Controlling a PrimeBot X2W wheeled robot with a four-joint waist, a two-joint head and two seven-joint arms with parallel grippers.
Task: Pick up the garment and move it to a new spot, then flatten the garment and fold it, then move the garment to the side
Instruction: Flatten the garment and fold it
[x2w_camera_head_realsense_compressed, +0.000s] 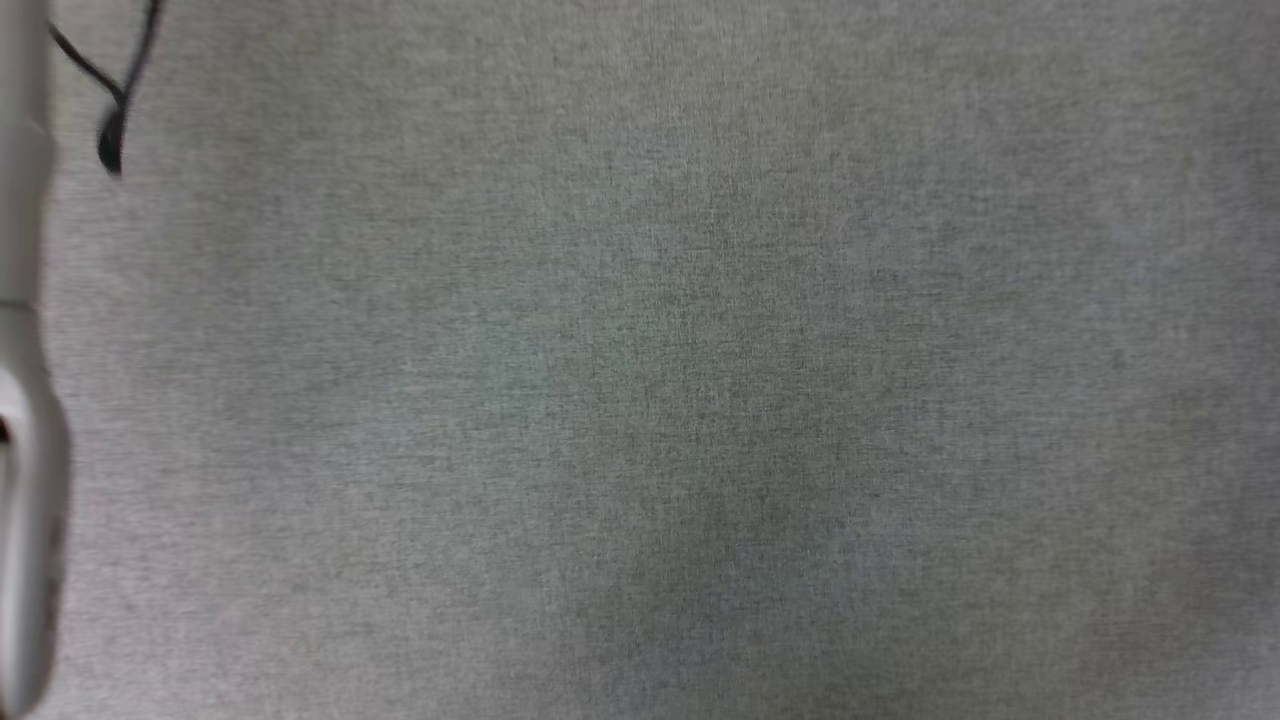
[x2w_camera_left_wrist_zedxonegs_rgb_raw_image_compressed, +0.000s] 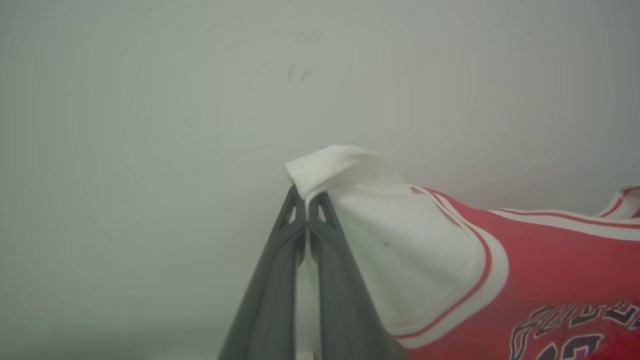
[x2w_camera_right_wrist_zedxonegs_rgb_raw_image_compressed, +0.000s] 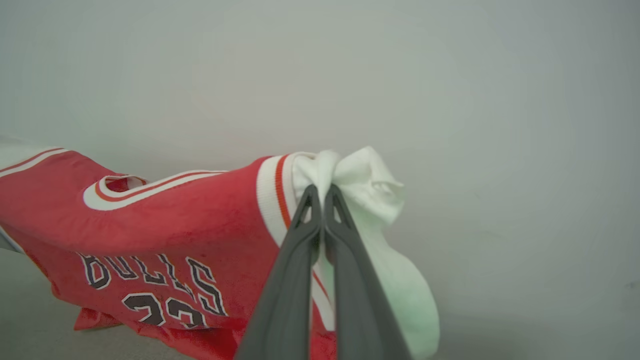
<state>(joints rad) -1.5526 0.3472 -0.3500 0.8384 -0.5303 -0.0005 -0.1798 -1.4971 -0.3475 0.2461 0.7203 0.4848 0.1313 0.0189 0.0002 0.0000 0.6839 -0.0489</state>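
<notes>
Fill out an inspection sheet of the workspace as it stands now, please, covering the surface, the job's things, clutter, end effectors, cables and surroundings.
Surface: grey woven cloth, even, with no wrinkles seen.
Job's things: garment, a red jersey with white trim and dark lettering, lifted and stretched between the two arms; its lower edge seems to hang near the grey surface.
Clutter: nothing seen.
End effectors: left end effector shut on a white sleeve; right end effector shut on the other sleeve.
Cables: black cable looping beside the pale arm.
Surroundings: plain pale wall with a few faint marks.
</notes>
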